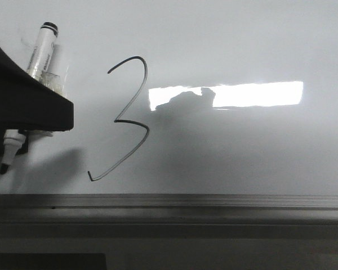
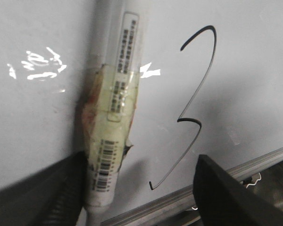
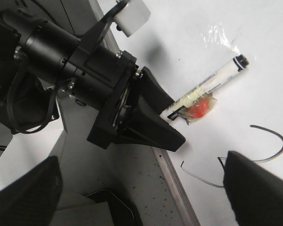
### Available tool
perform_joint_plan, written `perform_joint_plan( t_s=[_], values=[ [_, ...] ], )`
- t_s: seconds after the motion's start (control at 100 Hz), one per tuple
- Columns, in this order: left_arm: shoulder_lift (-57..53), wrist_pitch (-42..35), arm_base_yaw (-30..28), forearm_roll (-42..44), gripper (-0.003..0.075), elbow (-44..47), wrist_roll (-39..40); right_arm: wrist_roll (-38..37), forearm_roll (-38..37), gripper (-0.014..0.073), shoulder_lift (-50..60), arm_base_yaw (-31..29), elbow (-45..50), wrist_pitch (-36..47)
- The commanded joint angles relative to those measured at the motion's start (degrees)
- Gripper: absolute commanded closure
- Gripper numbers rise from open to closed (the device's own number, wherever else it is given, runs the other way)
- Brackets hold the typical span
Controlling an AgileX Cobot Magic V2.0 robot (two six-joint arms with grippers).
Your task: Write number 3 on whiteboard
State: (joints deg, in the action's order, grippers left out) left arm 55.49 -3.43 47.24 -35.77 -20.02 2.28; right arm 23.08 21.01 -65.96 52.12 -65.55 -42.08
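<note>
The thin black hand-drawn number 3 [image 1: 127, 121] already stands complete on the large glossy white-grey whiteboard [image 1: 242, 152]: an upper curve, a sharp middle notch, and a long slanting tail that ends just above the grey metal ledge [image 1: 214, 201] along the board's lower edge. It sits left of the board's middle, beside a bright rectangular light reflection [image 1: 253, 94].

The left gripper [image 1: 22, 112] has a white marker with a black cap end and taped barrel [image 1: 42, 50] between its open black fingers [image 1: 45, 109]. The marker's dark tip [image 1: 4, 167] hangs to the left of the digit, apart from the stroke; whether it touches the board cannot be told.

The right gripper [image 3: 141, 188] shows only its two dark fingers, spread wide and holding nothing.

By my judgement the writing itself is done; what may remain is only drawing the left gripper back from the board.
</note>
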Motion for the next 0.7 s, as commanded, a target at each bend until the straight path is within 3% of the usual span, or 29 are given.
perform_joint_plan(
  t_s=[0.0,0.05,0.13,0.15,0.21,0.47,0.69],
  values=[
    [-1.49,-2.9,-0.72,0.08,0.025,-0.55,-0.15,0.46,0.57,0.0044,1.9,-0.3,-1.92,3.98],
    [-3.61,-1.97,-0.72,0.41,0.0308,-0.55,-1.97,0.17,0.57,0.0183,2.35,-0.3,-1.81,4.49],
    [-7.86,0.24,-0.72,0.51,0.0507,-0.55,-5.44,-0.15,0.46,0.0608,3.54,-0.39,-1.81,4.64],
    [-9.11,0.96,-0.72,0.51,0.057,-0.55,-6.17,-0.4,0.46,0.0659,3.69,-0.39,-1.81,4.84],
    [-12.73,2.36,-0.72,1.09,0.0739,-0.55,-6.99,-0.4,0.25,0.0639,4.31,-0.39,-1.73,5.39],
    [-26.52,5.62,-0.72,4.13,0.0741,-0.55,-7.94,-0.4,-1.13,0.0638,8.14,-0.39,-1.28,4.75],
    [-39.62,6.83,-0.72,12.11,0.0741,-0.55,-9.14,-0.4,-3.29,0.0638,19.77,-0.39,10.34,17.92]
  ],
)
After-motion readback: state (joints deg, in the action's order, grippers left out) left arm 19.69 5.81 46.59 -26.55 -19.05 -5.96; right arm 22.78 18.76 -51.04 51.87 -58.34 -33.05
